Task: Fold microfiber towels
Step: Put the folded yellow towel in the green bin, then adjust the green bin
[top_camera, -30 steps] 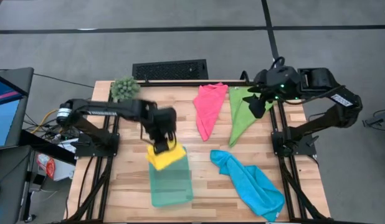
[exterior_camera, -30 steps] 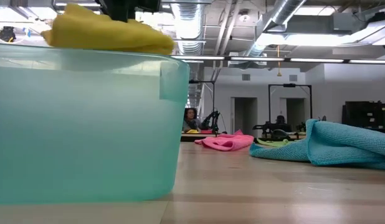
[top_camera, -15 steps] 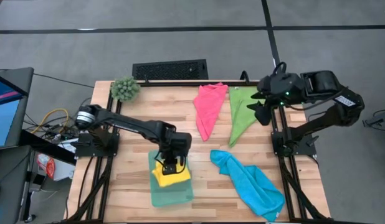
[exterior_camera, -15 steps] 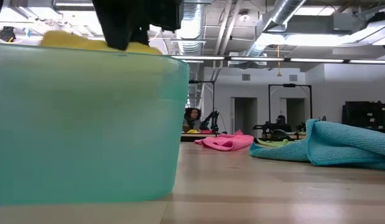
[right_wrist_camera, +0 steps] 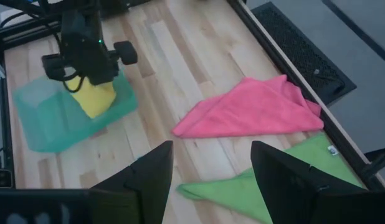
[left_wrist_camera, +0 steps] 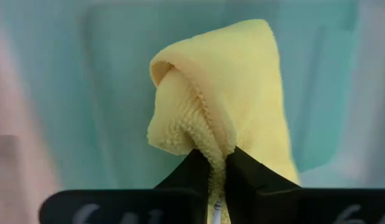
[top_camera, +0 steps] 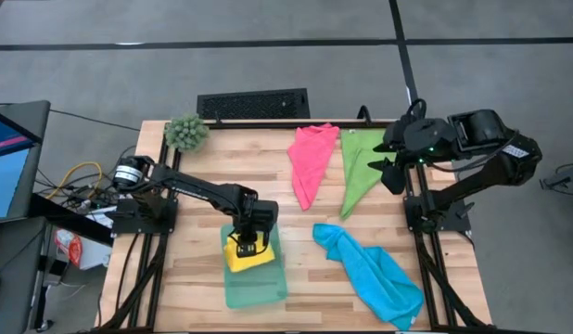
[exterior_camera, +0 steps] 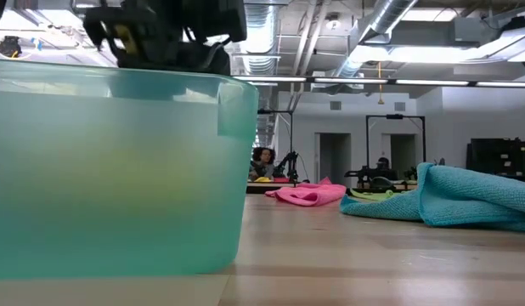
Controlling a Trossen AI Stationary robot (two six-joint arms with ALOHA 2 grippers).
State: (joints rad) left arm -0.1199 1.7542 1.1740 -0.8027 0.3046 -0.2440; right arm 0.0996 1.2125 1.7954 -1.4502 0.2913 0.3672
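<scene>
The folded yellow towel [top_camera: 250,253] lies inside the pale teal tray [top_camera: 256,286] at the table's near middle. My left gripper [top_camera: 247,243] is above it, reaching down into the tray, shut on the towel. In the low view the tray [exterior_camera: 118,170] fills the left and the left gripper [exterior_camera: 160,38] shows just over its rim. The pink towel [top_camera: 311,158] and the green towel [top_camera: 361,169] lie flat at the far right. The blue towel [top_camera: 372,271] lies crumpled at the near right. My right gripper [top_camera: 391,168] hovers open over the table's right edge, beside the green towel. My left gripper pinches a bunched fold of the yellow towel [left_wrist_camera: 211,149] between its two fingers, several layers together. The fingers come from above, pointing down into the tray. The towel's folded end [left_wrist_camera: 236,68] spreads beyond the fingertips against the tray's floor.
A spiky green plant ball [top_camera: 185,133] sits at the far left corner. A dark grille [top_camera: 253,103] lies just beyond the far edge. Bare wood shows at the near left and between the tray and the blue towel.
My left gripper has gone toward the table's near edge and down, carrying the yellow towel from above the tray's far rim into the tray. In the low view the towel has dropped below the rim. The gripper stays shut on it.
</scene>
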